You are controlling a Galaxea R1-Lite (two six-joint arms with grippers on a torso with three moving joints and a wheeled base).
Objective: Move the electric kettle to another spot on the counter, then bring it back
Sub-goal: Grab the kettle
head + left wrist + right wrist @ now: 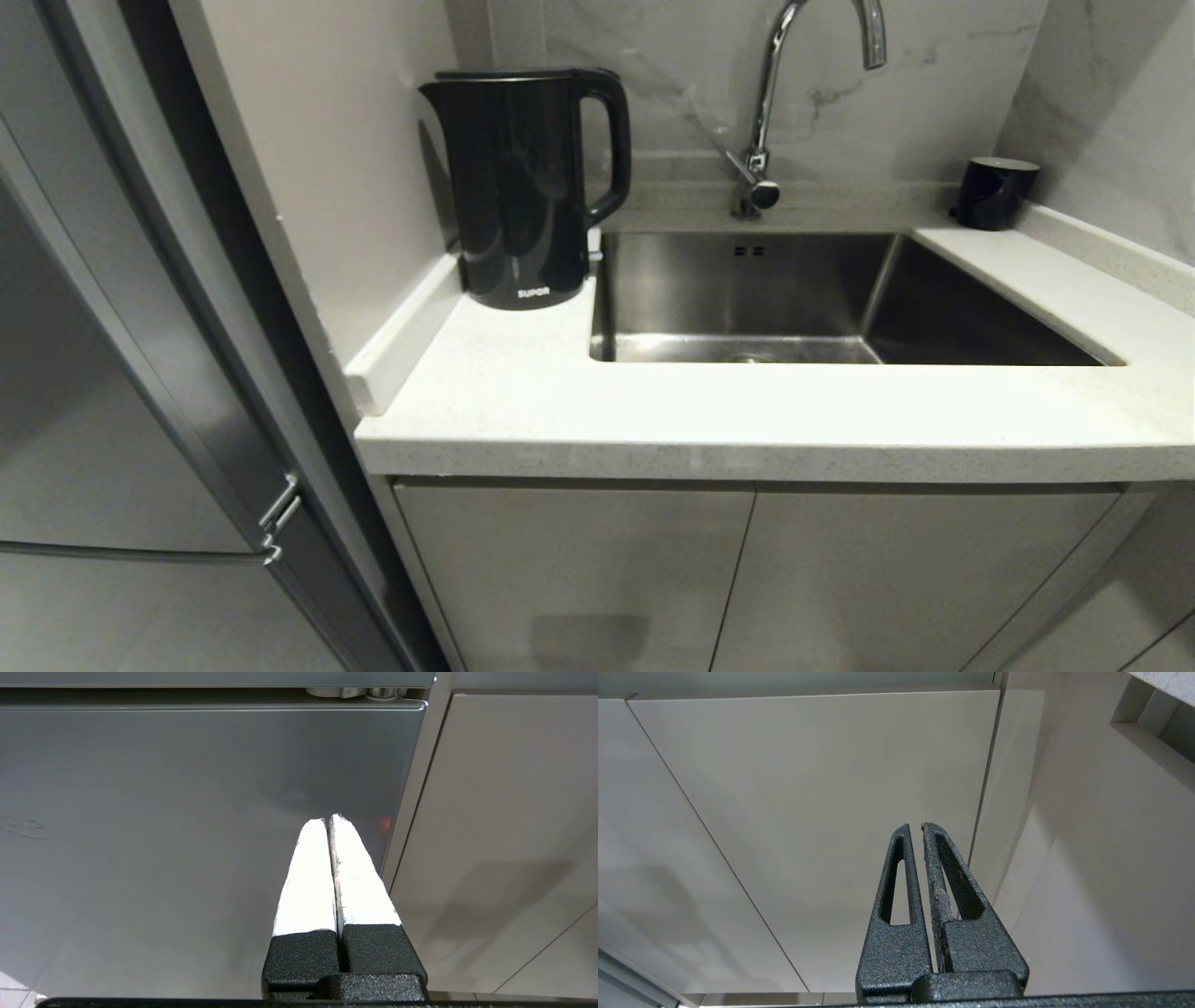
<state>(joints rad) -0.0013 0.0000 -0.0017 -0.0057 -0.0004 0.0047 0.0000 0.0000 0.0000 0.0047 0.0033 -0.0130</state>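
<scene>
Evidently nothing has begun: the tall glossy black jug kettle (pixel 523 187) stands at ten o'clock on the white speckled stone surface (pixel 747 411), beside the steel sink (pixel 747 289). Left tool (pixel 327 822) and right tool (pixel 916 828) hang low, pressed together, empty; next, one must rise, spread and take the loop handle.

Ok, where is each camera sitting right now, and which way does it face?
Head: up high, looking down at the electric kettle on the counter beside the sink; no arm visible.
Left wrist: low, behind the shut left gripper, facing a grey appliance door.
Right wrist: low, behind the shut right gripper, facing cabinet doors.
Shared: all three show cabinet fronts.
</scene>
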